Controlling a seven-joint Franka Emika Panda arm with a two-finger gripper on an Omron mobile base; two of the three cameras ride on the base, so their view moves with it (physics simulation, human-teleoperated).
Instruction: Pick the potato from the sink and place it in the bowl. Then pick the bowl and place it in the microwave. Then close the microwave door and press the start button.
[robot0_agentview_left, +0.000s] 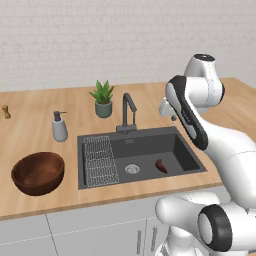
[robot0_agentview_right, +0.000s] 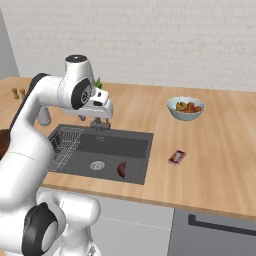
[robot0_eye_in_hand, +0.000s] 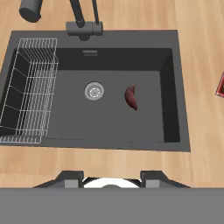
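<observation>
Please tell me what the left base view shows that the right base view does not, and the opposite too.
Left base view alone: the whole wooden bowl on the counter left of the sink, the soap dispenser and the full potted plant.

Right base view alone: the pale bowl of colourful food and a small red packet, both on the counter right of the sink.

Both: the sink with its wire rack and round drain, and the potato lying on the basin floor beside the drain.

Below me runs the wooden counter (robot0_agentview_left: 45, 200) — on it the bowl (robot0_agentview_left: 38, 172), a soap dispenser (robot0_agentview_left: 59, 126), a potted plant (robot0_agentview_left: 103, 98), a pale fruit bowl (robot0_agentview_right: 185, 108), a small red packet (robot0_agentview_right: 176, 157).
</observation>
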